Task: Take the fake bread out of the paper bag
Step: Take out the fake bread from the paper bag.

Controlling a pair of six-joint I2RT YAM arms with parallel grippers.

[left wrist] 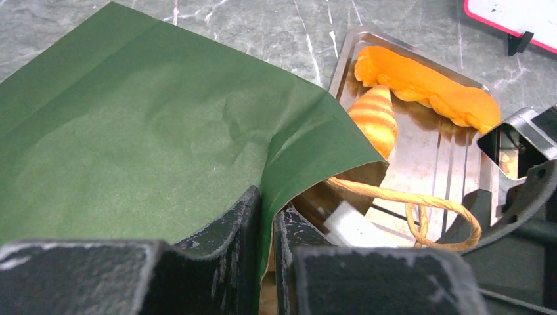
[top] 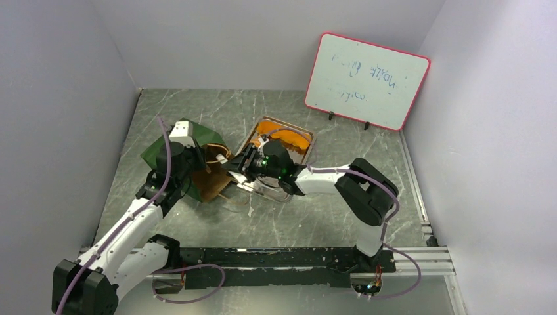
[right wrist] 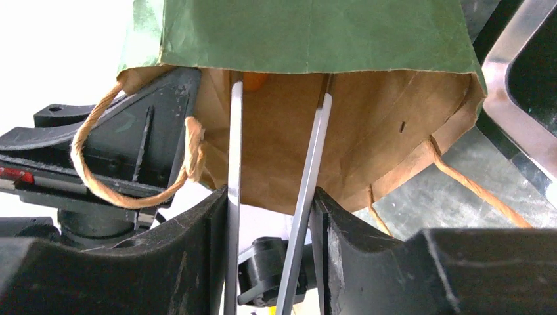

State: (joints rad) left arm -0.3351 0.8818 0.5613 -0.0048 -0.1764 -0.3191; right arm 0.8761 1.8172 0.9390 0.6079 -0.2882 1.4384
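"Where's the right pincer (right wrist: pixel 281 85)?"
"Half apart and holding tongs, with their arms in the mouth of the dark green paper bag (right wrist: pixel 295 26), which lies on its side. The orange fake bread piece (right wrist: pixel 255 80) sits straight ahead, deeper along the bag's length."
"And the left pincer (left wrist: pixel 266 223)?"
"Clamped on the bag's rim, busy."

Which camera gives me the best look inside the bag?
Right wrist: it looks straight into the bag, showing brown lining and an orange bit deep inside. Top shows only a sliver of lining; left wrist shows mostly the green outside.
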